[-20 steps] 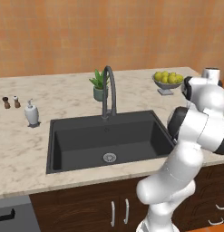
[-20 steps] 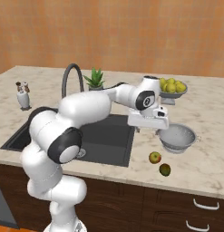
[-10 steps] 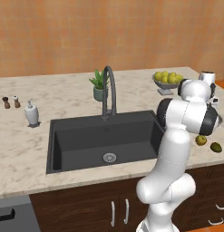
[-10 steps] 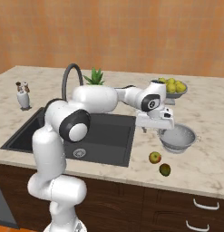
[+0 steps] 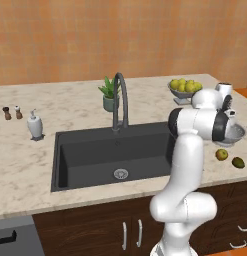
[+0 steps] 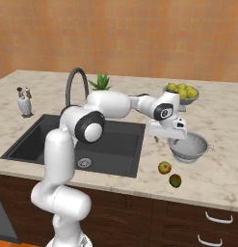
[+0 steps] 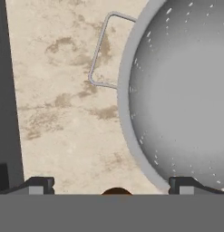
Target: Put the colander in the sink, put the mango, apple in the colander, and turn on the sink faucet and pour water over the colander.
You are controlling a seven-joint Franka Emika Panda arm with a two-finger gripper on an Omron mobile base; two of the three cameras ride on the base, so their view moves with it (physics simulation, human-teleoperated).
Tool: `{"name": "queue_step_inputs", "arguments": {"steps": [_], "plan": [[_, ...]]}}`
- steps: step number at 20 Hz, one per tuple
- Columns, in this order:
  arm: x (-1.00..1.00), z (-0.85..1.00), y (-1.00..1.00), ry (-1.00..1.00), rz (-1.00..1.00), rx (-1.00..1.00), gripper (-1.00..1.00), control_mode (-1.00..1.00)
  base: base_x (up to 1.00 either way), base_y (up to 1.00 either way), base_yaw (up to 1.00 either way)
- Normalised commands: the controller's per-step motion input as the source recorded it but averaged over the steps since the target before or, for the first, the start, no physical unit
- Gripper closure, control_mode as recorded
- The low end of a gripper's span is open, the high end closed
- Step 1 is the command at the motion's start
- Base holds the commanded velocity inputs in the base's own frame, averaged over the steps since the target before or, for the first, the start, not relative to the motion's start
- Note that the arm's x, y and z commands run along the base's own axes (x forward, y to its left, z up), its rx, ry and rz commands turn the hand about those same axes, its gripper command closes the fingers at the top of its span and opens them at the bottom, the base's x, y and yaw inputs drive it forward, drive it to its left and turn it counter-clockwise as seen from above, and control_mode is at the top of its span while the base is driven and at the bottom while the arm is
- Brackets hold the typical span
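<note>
The colander [image 6: 191, 147] stands upright on the counter right of the sink [image 6: 111, 137], empty; its rim peeks out from behind my arm [image 5: 238, 134]. My gripper [image 6: 169, 139] hangs open just above its left rim. In the hand view the gripper [image 7: 113, 186] straddles that rim: one fingertip [image 7: 186, 185] over the colander bowl [image 7: 186, 104], the other over bare counter, with a wire side handle [image 7: 100, 50] ahead. The apple [image 6: 164, 167] and the dark green mango [image 6: 175, 181] lie in front of the colander near the counter's front edge. The faucet [image 6: 73, 86] stands behind the sink, with no water running.
A bowl of yellow-green fruits [image 6: 182, 91] sits behind the colander. A potted plant [image 5: 109, 95] stands beside the faucet. A soap bottle [image 5: 35, 125] and two small shakers [image 5: 11, 112] are left of the sink. The sink's dark edge [image 7: 4, 90] runs close to my hand.
My arm has swung right and the hand has come down a little over the colander's left rim. The colander and the fruit have not moved.
</note>
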Motion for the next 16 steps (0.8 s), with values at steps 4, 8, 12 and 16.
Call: {"name": "queue_step_inputs", "arguments": {"steps": [4, 8, 12, 16], "plan": [[0.11, -0.3, -0.02, 0.0, 0.0, 0.0, -1.0, -1.0, 0.0, 0.0, 0.0], [0.14, -0.33, -0.04, 0.0, 0.0, 0.0, -1.0, -1.0, 0.0, 0.0, 0.0], [0.11, -0.3, -0.03, 0.0, 0.0, 0.0, -1.0, -1.0, 0.0, 0.0, 0.0], [0.11, -0.22, -0.06, 0.0, 0.0, 0.0, -1.0, -1.0, 0.0, 0.0, 0.0]]}}
